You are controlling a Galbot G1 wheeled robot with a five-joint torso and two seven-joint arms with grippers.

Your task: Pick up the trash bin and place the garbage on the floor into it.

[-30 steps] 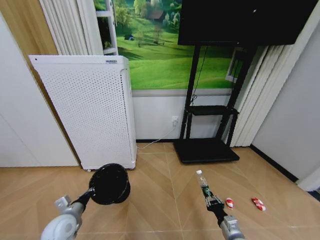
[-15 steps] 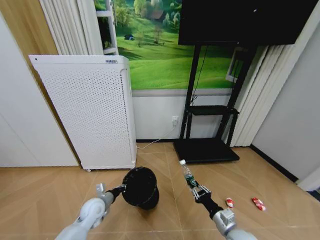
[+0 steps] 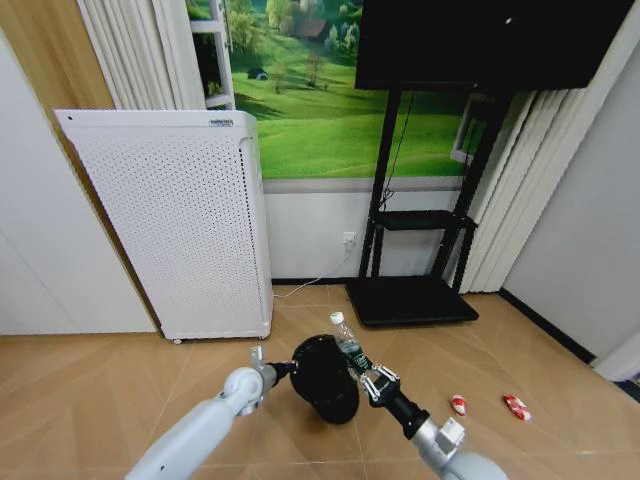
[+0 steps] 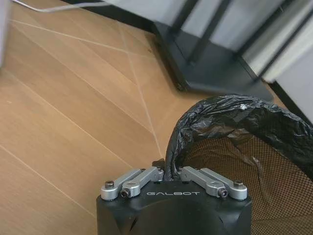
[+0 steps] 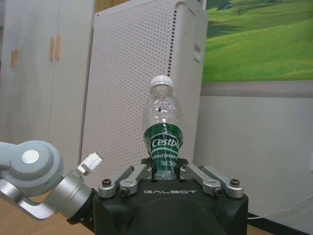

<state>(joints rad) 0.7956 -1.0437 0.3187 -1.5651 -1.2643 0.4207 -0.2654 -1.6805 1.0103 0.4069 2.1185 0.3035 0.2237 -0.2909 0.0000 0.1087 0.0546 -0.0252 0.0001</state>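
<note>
Now | left end effector [image 4: 168,177] clamps trash bin [image 3: 325,378] rim | right end effector [image 5: 165,172] grips bottle [image 3: 349,352] beside it

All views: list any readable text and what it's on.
"GALBOT" on the left gripper body.
"GALBOT" on the right gripper body.
"Cestbon", cut off at the edge, on the bottle label; the smaller line under it is unclear.
White appliance badge: too small to read.
</note>
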